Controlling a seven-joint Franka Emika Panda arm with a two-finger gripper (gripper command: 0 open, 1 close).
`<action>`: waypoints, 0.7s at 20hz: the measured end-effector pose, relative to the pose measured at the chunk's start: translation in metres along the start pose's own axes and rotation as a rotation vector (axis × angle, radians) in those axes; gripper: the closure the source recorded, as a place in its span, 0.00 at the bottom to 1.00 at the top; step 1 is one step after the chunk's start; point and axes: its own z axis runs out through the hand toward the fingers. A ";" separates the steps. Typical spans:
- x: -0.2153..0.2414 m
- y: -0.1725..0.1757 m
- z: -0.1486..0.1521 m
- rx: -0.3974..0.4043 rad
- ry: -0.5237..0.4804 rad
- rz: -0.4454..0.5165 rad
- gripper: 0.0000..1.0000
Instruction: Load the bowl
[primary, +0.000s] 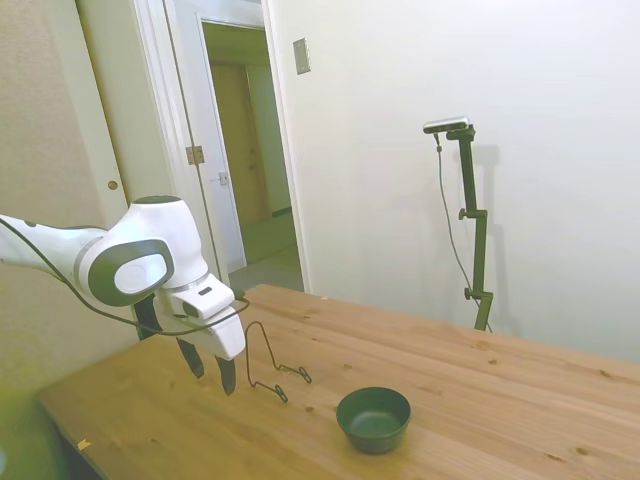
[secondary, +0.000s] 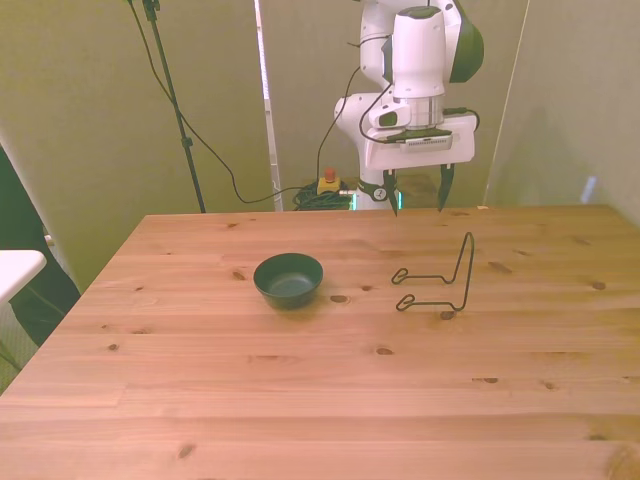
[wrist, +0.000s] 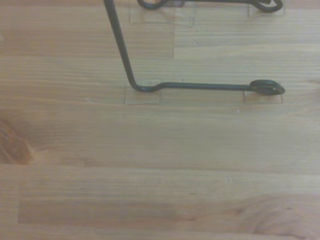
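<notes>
We see the gripper (secondary: 417, 204) above the table (secondary: 300, 400), fingers spread and empty, bowl (secondary: 288, 279) beside the wire rack (secondary: 440, 282).

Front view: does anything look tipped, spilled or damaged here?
Nothing stands out. The small dark green bowl sits upright and empty on the wooden table; the thin black wire rack stands apart, beside it. The gripper hangs open, holding nothing.

Bowl (secondary: 288, 279): no lettering, label or brand mark legible.
Gripper (secondary: 418, 202): small markings on the white housing, too small to read.
Wire rack (secondary: 441, 281): bare wire, unmarked.
Table (secondary: 300, 400): plain wood grain, no print or numbers.
</notes>
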 end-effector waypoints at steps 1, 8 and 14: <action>0.000 0.000 0.001 -0.002 -0.001 0.000 0.00; 0.038 0.010 -0.037 -0.062 0.183 0.123 0.00; 0.109 0.040 -0.048 -0.083 0.205 0.233 0.00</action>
